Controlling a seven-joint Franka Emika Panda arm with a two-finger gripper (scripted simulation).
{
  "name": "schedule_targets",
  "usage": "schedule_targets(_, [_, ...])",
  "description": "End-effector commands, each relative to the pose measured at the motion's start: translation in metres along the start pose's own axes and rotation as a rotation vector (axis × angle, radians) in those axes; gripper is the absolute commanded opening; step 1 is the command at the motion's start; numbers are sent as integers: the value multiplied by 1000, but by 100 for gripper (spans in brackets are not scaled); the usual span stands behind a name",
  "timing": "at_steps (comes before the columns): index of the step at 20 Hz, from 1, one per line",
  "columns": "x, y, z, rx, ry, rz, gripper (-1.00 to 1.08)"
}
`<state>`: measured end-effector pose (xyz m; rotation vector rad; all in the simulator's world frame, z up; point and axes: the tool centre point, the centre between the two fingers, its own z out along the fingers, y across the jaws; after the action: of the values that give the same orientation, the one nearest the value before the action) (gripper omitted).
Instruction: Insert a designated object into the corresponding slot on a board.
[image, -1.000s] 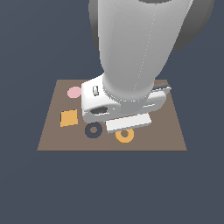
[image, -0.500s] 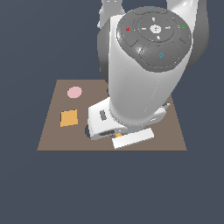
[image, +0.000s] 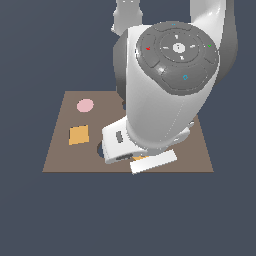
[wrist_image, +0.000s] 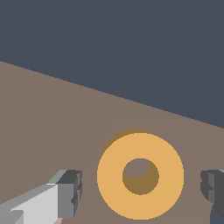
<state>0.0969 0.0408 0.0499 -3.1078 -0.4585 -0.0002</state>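
Note:
In the wrist view the orange-yellow ring (wrist_image: 140, 175) lies flat on the brown board (wrist_image: 52, 122). My gripper (wrist_image: 141, 189) is open. Its two fingers (wrist_image: 65, 192) stand on either side of the ring with gaps, not touching it. In the exterior view the arm's hand (image: 120, 145) hangs low over the board (image: 60, 160) and hides most of the ring; only an orange sliver (image: 141, 158) shows. The dark navy ring slot (image: 100, 149) peeks out beside the hand, mostly covered.
A pink circle (image: 85, 105) and an orange square (image: 79, 134) lie on the board toward the exterior view's left. The arm's bulky body (image: 170, 85) blocks the board's middle and right. The board's edge runs close behind the ring in the wrist view.
The arm has swung forward and down over the ring. The ring and navy slot, plain one second ago, are now mostly hidden under the hand.

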Motion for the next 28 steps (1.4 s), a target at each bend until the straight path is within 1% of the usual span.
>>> schedule_targets(1, [0, 0, 4, 0, -1, -1, 100])
schedule_targets(8, [2, 0, 20, 0, 0, -4, 100])
schedule_targets(9, [2, 0, 20, 0, 0, -4, -100])
schedule_targets(22, [2, 0, 19, 0, 0, 0, -100])
schedule_targets(28, [4, 2, 19, 0, 0, 45, -100])
